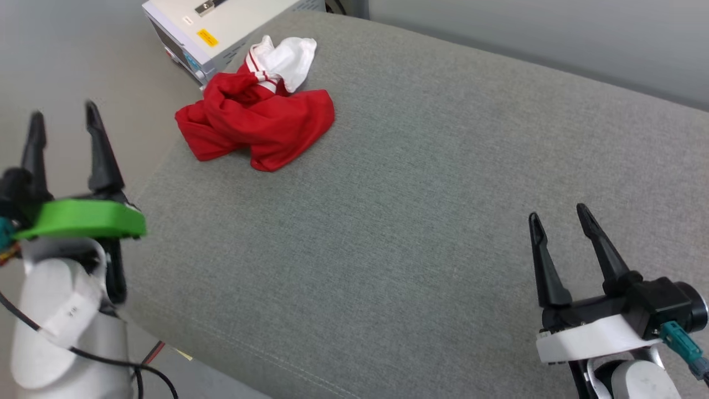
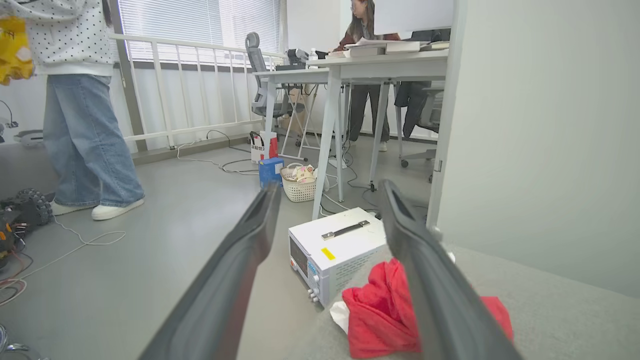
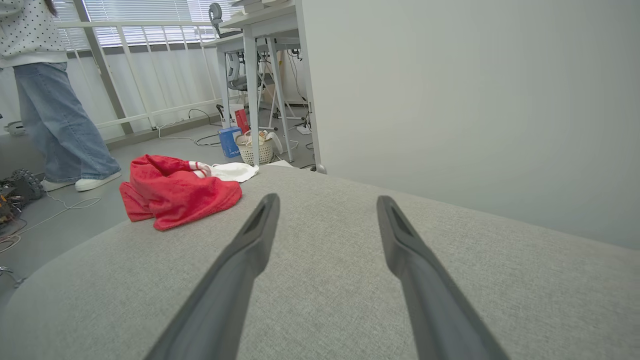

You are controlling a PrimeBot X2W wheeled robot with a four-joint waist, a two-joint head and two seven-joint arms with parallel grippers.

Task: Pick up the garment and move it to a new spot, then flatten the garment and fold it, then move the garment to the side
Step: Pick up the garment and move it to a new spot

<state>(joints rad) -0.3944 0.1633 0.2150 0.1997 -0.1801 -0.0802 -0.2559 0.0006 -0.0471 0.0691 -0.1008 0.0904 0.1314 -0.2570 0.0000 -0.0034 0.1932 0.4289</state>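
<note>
The garment (image 1: 257, 122), red with a white sleeve and striped trim, lies crumpled at the far left corner of the grey cushioned surface (image 1: 421, 210). My left gripper (image 1: 63, 119) stands open off the surface's left edge, well short of the garment. In the left wrist view the garment (image 2: 380, 310) shows partly behind my right-hand finger. My right gripper (image 1: 559, 216) hovers open over the near right of the surface, far from the garment. In the right wrist view the garment (image 3: 175, 192) sits ahead and to the left. Neither gripper holds anything.
A white instrument box (image 1: 221, 27) stands on the floor just beyond the garment; it also appears as the box (image 2: 335, 250) between my left fingers. A person in jeans (image 2: 85, 145) stands on the floor at left. Desks, a basket (image 2: 298, 185) and cables lie farther back. A grey wall (image 3: 475, 100) backs the surface.
</note>
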